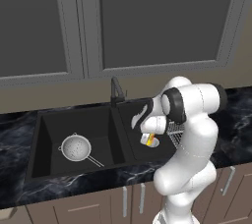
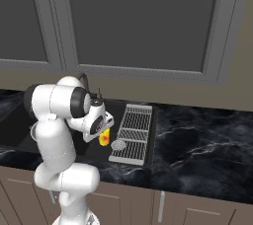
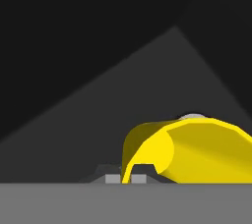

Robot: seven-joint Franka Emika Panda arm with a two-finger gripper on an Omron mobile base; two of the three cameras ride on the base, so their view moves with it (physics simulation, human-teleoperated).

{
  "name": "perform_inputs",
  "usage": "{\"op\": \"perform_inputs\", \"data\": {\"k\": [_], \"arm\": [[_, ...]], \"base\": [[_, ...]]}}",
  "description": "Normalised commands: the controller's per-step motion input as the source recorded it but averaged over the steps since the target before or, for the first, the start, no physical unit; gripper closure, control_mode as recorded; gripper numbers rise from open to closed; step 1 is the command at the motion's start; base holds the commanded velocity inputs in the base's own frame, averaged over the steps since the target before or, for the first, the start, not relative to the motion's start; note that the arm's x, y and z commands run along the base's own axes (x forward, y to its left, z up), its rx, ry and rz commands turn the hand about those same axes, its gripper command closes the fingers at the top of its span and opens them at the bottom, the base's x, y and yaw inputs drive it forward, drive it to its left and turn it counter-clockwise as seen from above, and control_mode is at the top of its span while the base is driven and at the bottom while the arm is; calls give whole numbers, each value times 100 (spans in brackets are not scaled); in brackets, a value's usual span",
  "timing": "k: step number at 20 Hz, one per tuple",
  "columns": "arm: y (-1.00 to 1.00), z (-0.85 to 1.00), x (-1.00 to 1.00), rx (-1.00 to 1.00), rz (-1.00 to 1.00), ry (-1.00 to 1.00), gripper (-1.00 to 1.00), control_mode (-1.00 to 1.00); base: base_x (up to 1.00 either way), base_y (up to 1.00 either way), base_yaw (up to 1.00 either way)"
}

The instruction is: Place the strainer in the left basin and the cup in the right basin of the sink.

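The silvery mesh strainer point(image 1: 76, 148) lies on the floor of the wide left basin point(image 1: 49, 137) of the black sink, its wire handle pointing to the front right. My gripper point(image 1: 150, 136) point(image 2: 103, 133) point(image 3: 126, 177) is down inside the narrow right basin point(image 1: 134, 142) and is shut on the rim of the small yellow cup point(image 1: 150, 139) point(image 2: 104, 138) point(image 3: 197, 149). The cup hangs tilted, close over the round silver drain point(image 1: 154, 143) point(image 2: 118, 144). Whether it touches the basin floor I cannot tell.
A dark curved faucet point(image 1: 116, 91) rises behind the divider between the basins. A flat wire drying rack point(image 2: 133, 131) point(image 1: 175, 129) lies along the right side of the sink. Black marbled countertop point(image 2: 197, 135) stretches to the right. Grey cabinet doors hang above.
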Motion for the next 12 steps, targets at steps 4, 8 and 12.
{"op": "perform_inputs", "data": {"k": [4, 8, 12], "arm": [[3, -26, 24, 0, 6, 0, 100, -100], [6, -29, 23, -1, 3, 0, 100, -100], [1, -28, 19, 0, 1, 0, 100, -100]], "base": [[0, 0, 0], [0, 0, 0], [0, 0, 0]]}}
